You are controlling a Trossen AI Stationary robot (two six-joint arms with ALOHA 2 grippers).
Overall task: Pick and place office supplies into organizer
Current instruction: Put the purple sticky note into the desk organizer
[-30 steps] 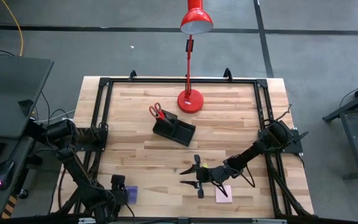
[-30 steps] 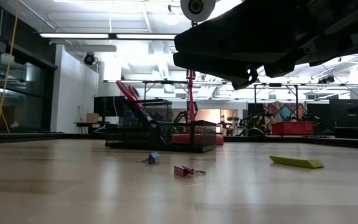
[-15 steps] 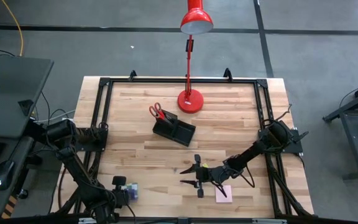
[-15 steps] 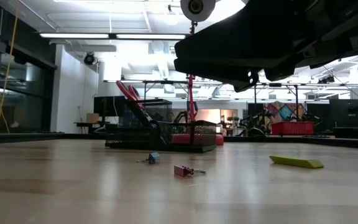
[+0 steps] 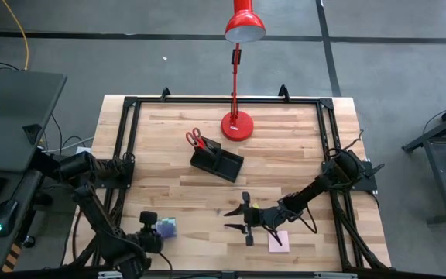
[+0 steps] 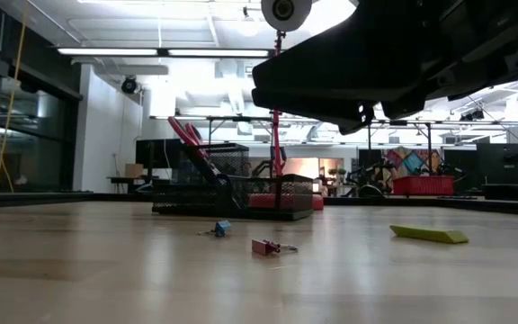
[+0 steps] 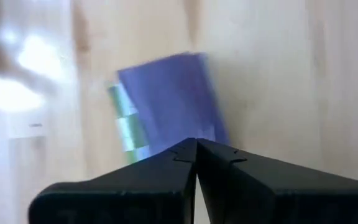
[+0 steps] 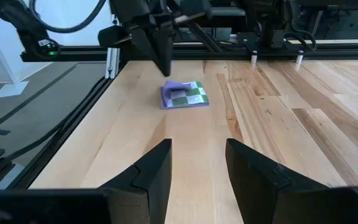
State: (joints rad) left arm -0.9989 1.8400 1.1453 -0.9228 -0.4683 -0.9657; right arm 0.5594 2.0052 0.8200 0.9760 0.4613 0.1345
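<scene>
A: Left gripper (image 7: 196, 163) first. Jaws pressed tip to tip, nothing between them. The purple sticky pad (image 7: 166, 99) lies on the table (image 5: 285, 155) just past the tips, with green and white checks showing along one edge.

B: So closed on air. Touching the pad?

A: Can't tell. In the right wrist cam that gripper (image 8: 161, 59) points down right beside the pad (image 8: 184, 95), very near its edge. From above, the pad (image 5: 167, 226) is at about 3 o'clock of the left gripper (image 5: 147, 227), down at the table's 7 o'clock corner.

B: Right gripper?

A: Right gripper (image 8: 197, 165) has jaws apart and empty, aimed across the boards toward the pad. From above it sits near the front edge at around 5 o'clock (image 5: 242, 221), arm stretched low and long from its 3 o'clock mount. The pink pad (image 5: 278, 240) is just beside it.

B: Organizer?

A: The organizer (image 5: 217, 163) is mid-table, at about 1 o'clock from the purple pad and well apart from it. The red scissors (image 5: 197, 139) already stand in it. The lamp base (image 5: 238, 125) is just behind.

B: Risks?

A: I'd guess shut tips will only shove the pad, maybe off the front edge, since it's close to it. The jaws need to open and straddle the pad first. A thin flat pad is hard to pinch from above. Both grippers are aimed at the same pad, so they could clash.

B: Left arm pose?

A: Folded tight along the left rail, wrist pitched steeply down.
</scene>
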